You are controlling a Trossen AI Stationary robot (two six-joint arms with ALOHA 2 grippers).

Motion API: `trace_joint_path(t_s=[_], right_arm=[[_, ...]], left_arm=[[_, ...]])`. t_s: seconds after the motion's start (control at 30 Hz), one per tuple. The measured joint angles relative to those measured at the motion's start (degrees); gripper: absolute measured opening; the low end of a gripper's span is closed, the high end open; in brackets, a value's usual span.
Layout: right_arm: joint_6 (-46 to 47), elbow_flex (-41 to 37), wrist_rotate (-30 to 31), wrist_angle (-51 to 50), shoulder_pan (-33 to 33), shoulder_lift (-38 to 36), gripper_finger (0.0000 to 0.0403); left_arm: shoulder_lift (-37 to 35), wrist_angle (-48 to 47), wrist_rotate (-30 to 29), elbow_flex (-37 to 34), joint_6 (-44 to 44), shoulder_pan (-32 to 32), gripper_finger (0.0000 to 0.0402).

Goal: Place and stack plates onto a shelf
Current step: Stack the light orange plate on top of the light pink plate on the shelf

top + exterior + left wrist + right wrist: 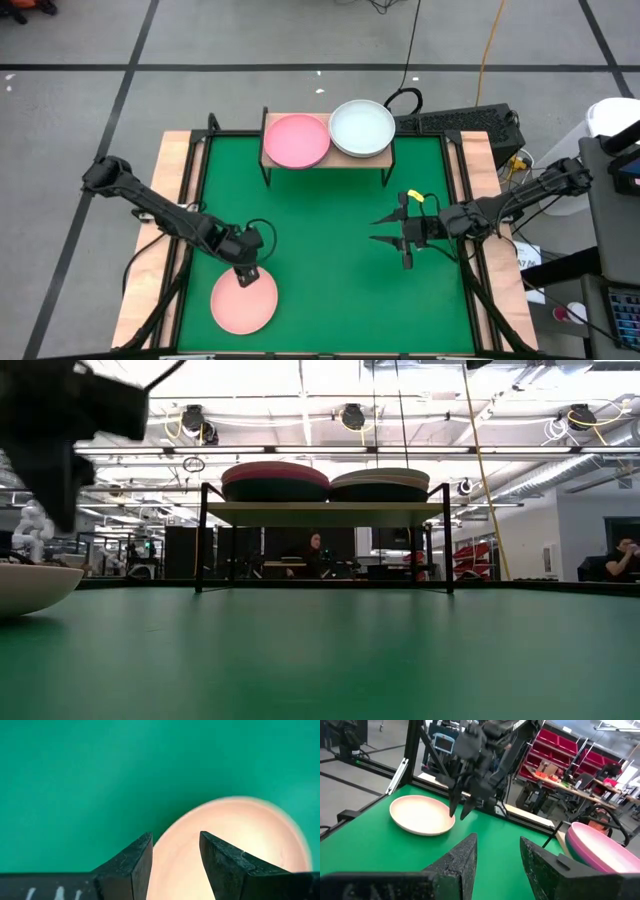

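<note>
the light pink plate [244, 302] lies flat on the green mat [320, 210], well apart from the shelf [325, 155] and its two stacks. the left gripper [249, 271] hangs over the plate's shelf-side rim, jaws parted and empty; contact is probably not made yet. the right gripper [388, 230], spread empty, waits farther off. stack counts are hidden.

Robotics lab: ceiling trusses [330, 425], red parts bins [560, 750], seated person [313, 555].

Lower plates [275, 488] in both shelf stacks are uncountable.
</note>
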Motion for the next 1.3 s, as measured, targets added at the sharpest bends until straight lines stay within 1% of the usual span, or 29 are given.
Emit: trace_joint_path(t_s=[0.23,0.4,0.53,0.67,0.83,0.93,1.07,1.23,1.3], right_arm=[[0.2,0.0,0.0,-0.2,0.0,0.0,0.013],[1.4,0.0,0.0,-0.6,0.0,0.0,0.013],[1.5,0.0,0.0,-0.7,0.0,0.0,0.013],[1.5,0.0,0.0,-0.7,0.0,0.0,0.013],[1.5,0.0,0.0,-0.7,0.0,0.0,0.013],[1.5,0.0,0.0,-0.7,0.0,0.0,0.013],[1.5,0.0,0.0,-0.7,0.0,0.0,0.013],[1.5,0.0,0.0,-0.7,0.0,0.0,0.013],[1.5,0.0,0.0,-0.6,0.0,0.0,0.013]], left_arm=[[0.0,0.4,3.7,-5.0,-1.3,0.1,0.0168],[0.0,6.4,5.7,-8.1,-1.3,0.1,0.0168],[1.1,9.2,7.3,-10.1,-2.0,0.1,0.0168],[2.6,9.1,8.4,-11.3,-3.8,0.2,0.0168],[3.8,9.2,8.9,-11.2,-3.7,0.2,0.0165],[3.8,9.2,9.3,-11.2,-2.1,0.2,0.0142],[3.9,9.3,9.9,-11.3,-1.9,0.2,0.0091],[3.7,10.7,13.0,-11.0,-1.1,1.1,0.0029],[3.7,11.3,13.2,-9.8,0.0,1.9,0.0013]])
